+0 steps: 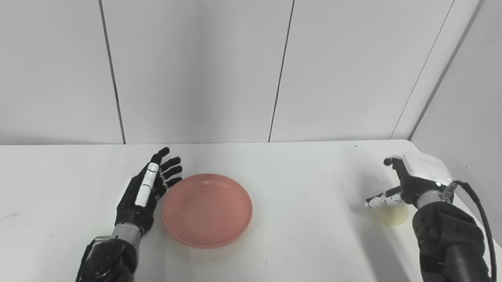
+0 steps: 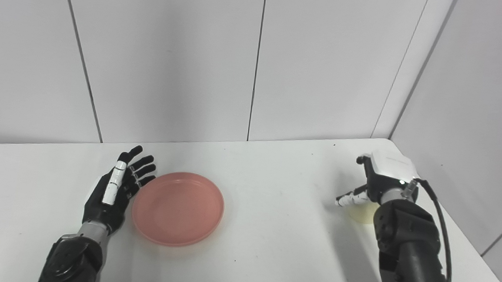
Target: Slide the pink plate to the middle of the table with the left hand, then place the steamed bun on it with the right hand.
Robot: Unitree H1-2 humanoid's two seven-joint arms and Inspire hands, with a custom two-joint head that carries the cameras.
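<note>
Where table opens rightward — pink plate (image 1: 207,210)

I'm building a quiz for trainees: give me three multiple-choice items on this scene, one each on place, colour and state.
1. Where is the robot's left hand?
A. on the plate
B. beside the plate's left rim
C. at the table's far right

2. What colour is the round shallow plastic plate?
A. pink
B. blue
C. green

3. What is on the plate?
A. a bun
B. a cup
C. nothing

Key: 1 B, the fingers are straight along the rim. 2 A, it is salmon pink on the white table. 3 C, the pale round steamed bun lies under the right hand.
</note>
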